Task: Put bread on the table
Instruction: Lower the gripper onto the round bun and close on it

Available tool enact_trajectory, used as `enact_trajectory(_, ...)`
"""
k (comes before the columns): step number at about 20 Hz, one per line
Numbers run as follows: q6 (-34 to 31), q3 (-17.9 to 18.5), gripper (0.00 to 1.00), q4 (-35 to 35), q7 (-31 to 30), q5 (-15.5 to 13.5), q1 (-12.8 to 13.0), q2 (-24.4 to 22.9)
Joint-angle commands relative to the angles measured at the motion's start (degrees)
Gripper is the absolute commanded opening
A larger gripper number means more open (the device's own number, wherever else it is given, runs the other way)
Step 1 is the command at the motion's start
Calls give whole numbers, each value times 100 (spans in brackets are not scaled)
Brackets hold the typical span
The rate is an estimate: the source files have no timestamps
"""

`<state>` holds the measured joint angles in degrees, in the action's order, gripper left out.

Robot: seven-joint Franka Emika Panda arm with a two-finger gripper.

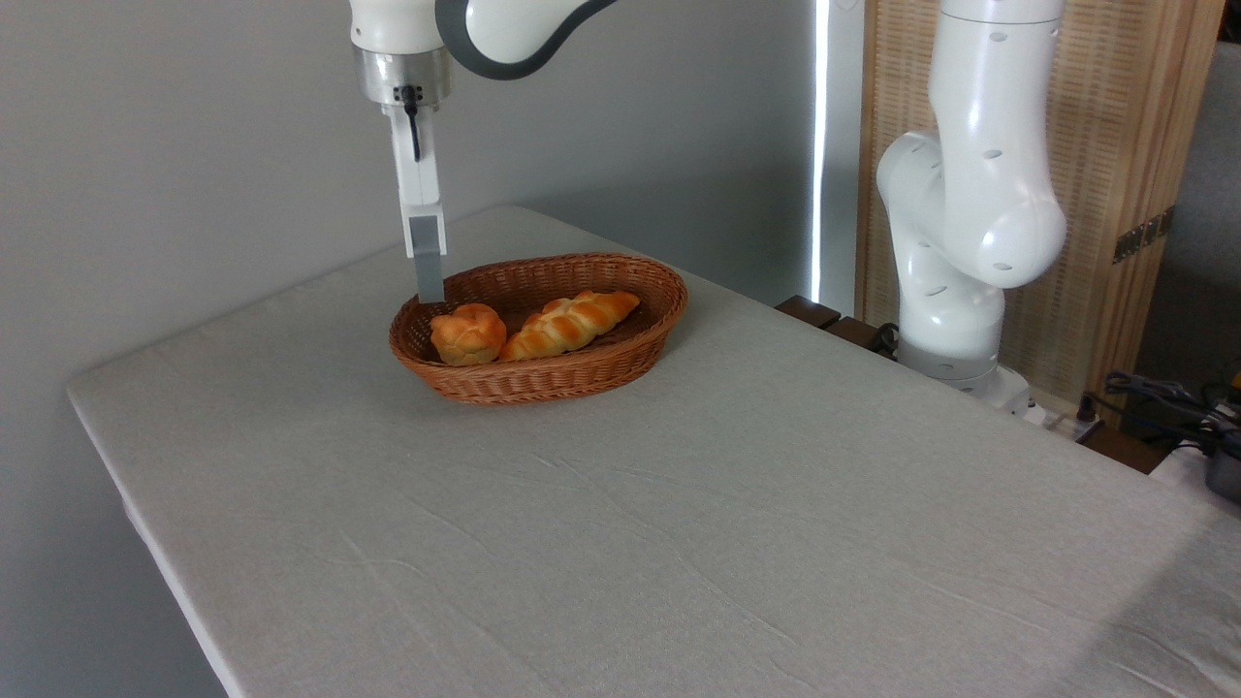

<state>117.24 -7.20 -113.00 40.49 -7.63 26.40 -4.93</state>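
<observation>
Fingers (429,276) of the gripper hang edge-on above the left end of the wicker basket (620,354), gap not discernible, while the bread (467,333), likely light and soft, suits a gentle grasp across its lobed sides.

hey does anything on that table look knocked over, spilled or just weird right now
Nothing stands out. The basket sits flat on the table, with the bread and the braided loaf inside; the hand hangs above its left rim.
</observation>
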Motion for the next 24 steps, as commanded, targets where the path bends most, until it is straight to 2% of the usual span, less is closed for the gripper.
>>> enact_trajectory(1,168,-123,100,-415,661,-19,32,-60)
enact_trajectory(5,273,-168,100,-714,1530,-10,111,168)
enact_trajectory(8,308,-168,100,-723,1567,-19,111,177)
enact_trajectory(15,958,-291,100,-925,1602,-19,111,379)
enact_trajectory(18,1038,-300,99,-934,1602,-10,102,414)
enact_trajectory(21,1125,-300,64,-934,1602,-10,84,423)
enact_trajectory(24,1222,-300,44,-943,1593,-10,84,502)
